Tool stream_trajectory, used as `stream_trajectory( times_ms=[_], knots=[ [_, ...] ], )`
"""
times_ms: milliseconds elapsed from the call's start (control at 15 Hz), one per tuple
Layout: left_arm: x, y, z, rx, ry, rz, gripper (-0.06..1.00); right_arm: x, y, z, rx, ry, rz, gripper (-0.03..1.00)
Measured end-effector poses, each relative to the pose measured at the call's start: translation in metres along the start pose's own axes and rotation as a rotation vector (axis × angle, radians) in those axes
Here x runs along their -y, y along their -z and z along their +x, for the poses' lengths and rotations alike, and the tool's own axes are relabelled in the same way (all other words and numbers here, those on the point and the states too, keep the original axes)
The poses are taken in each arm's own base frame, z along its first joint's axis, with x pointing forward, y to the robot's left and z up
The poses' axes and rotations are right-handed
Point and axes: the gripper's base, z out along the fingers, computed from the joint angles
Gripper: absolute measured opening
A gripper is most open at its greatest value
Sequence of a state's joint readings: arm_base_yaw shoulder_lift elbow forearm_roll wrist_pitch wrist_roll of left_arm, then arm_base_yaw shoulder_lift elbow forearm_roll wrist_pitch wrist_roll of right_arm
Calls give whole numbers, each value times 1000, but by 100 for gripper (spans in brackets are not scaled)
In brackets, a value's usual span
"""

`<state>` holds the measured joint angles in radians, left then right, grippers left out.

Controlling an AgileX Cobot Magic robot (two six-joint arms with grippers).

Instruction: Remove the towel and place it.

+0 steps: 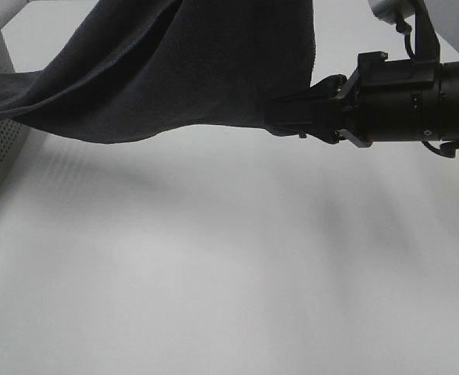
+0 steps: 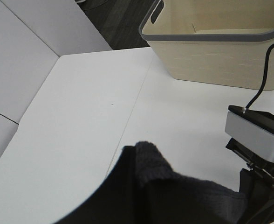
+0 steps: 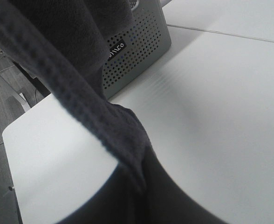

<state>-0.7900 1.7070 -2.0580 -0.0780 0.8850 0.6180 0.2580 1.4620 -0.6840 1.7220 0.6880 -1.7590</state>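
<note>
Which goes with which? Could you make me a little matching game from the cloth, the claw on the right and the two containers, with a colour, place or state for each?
Things:
1. towel
2. right gripper
3. perforated basket
4. cream bin

Descriptions:
A. grey, at the left edge of the high view
B. pale with a grey rim, open-topped, standing on the table
C. very dark, stretched in the air above the table
D. shut on the edge of the towel

Pairs: 1-C, 2-D, 3-A, 4-B
</note>
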Motion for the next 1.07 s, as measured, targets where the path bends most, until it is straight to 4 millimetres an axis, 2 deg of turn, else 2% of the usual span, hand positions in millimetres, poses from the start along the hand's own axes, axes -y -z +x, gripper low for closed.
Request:
stream_trajectory(
  times_ms=[133, 267, 400, 667, 800, 1067],
  knots=[
    [1, 0, 2, -25, -38, 13, 0, 1, 0, 0, -3, -8, 14, 2],
    [3, 0, 8, -89, -156, 33, 0, 3, 0, 0, -32, -55, 34, 2],
    [3, 1, 15, -158, -252, 54, 0, 2, 4, -9, -104, -104, 51, 2],
    [1, 2, 19, -204, -323, 44, 0, -3, 23, -52, -385, -109, 135, 2],
    [-2, 1, 16, -183, -345, 3, 0, -5, 43, -89, -459, -29, 246, 2],
    [-13, -4, 10, -129, -426, -122, 0, -10, 82, -162, -397, 134, 483, 2]
  ],
)
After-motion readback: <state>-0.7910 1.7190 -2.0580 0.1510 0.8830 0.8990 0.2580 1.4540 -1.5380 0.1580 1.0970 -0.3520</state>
